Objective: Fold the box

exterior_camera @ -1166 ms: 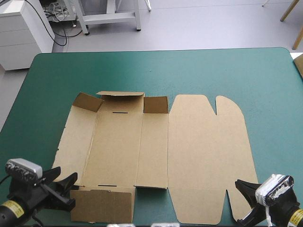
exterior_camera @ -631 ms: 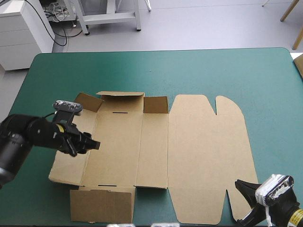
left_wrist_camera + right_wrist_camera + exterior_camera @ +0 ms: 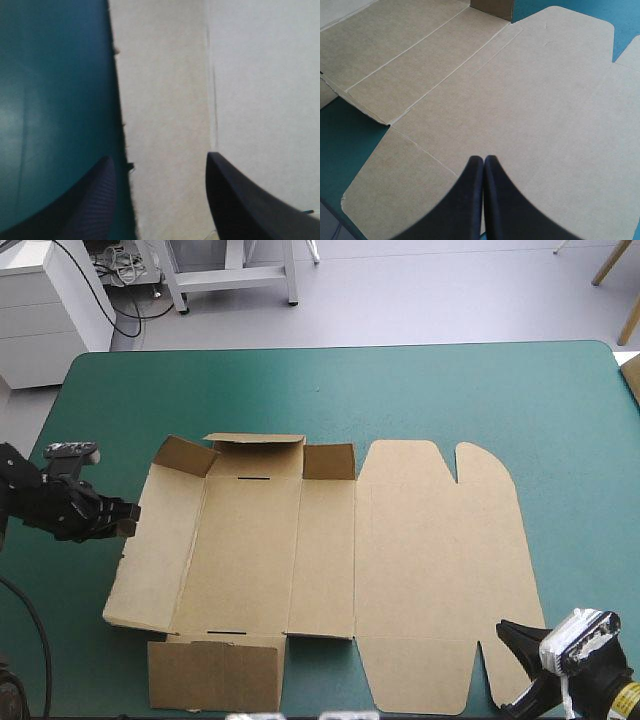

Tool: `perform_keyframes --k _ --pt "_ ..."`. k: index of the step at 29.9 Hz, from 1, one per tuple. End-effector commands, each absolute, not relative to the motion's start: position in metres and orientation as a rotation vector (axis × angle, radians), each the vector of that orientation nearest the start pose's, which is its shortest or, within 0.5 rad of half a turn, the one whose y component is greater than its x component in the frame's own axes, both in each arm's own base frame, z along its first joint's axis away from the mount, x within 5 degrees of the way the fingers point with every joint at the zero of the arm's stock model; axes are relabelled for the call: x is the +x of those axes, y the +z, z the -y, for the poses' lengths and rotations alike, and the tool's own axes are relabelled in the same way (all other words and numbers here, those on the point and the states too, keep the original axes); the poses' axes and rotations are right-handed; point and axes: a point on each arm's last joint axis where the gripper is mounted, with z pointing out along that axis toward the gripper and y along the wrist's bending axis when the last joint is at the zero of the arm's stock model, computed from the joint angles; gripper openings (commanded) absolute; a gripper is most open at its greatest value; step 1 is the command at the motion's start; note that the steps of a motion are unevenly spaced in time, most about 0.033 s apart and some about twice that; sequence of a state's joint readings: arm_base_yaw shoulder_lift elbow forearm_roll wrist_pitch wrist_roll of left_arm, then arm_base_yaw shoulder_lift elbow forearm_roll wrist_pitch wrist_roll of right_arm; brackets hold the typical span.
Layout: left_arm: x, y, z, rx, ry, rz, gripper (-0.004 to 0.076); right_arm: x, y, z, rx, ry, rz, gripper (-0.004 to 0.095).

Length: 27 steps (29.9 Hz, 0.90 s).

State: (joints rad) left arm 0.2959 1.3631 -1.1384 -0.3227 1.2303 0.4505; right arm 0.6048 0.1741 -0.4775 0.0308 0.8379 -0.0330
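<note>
The box (image 3: 330, 560) is lying mostly flat in the middle of the counter (image 3: 330, 390). The left end effector (image 3: 158, 156) is hanging released astride the box's left edge; the right end effector (image 3: 483, 160) is sitting clenched at its near right corner.

No text, number or sign can be read.
The brown box (image 3: 330, 560) shows only plain board in every view, and the teal-green tabletop (image 3: 400, 390) has no print on it. A small yellow sticker (image 3: 627, 702) sits on the right arm (image 3: 600, 690) at the near right corner, but whatever is written on it is too small to make out.
</note>
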Motion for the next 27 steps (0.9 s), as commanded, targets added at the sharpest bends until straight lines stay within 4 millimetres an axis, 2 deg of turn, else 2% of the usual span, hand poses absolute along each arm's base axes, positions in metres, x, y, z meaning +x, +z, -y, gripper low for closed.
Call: perform_keyframes --k 1,5,8,11,14,19,23,27 --pt "0.234 0.309 -0.058 0.079 -0.36 -2.832 0.0384 0.029 0.299 -0.023 -0.602 0.413 -1.861 -0.0021" --pt "0.223 0.289 -0.065 0.049 -0.43 -2.868 0.0384 0.029 0.299 -0.023 -0.602 0.413 -1.861 -0.0021" --pt "0.222 0.279 -0.059 0.121 -0.523 -2.852 0.0384 0.029 0.299 -0.023 -0.602 0.413 -1.861 -0.0021" --pt "0.224 0.269 -0.057 0.147 -0.589 -2.856 0.0384 0.029 0.299 -0.023 -0.601 0.414 -1.859 -0.0021" --pt "0.228 0.26 -0.061 0.131 -0.585 -2.893 0.0384 0.029 0.299 -0.023 -0.601 0.414 -1.859 -0.0021" --pt "0.239 0.243 -0.062 0.037 -0.721 -2.934 0.0384 0.029 0.299 -0.023 -0.601 0.414 -1.859 -0.0021" --pt "0.248 0.239 -0.051 0.02 -0.841 -2.891 0.0384 0.029 0.299 -0.023 -0.601 0.414 -1.859 -0.0021" --pt "0.25 0.238 -0.029 0.185 -0.824 -2.93 0.0384 0.029 0.299 -0.023 -0.601 0.414 -1.859 -0.0021"
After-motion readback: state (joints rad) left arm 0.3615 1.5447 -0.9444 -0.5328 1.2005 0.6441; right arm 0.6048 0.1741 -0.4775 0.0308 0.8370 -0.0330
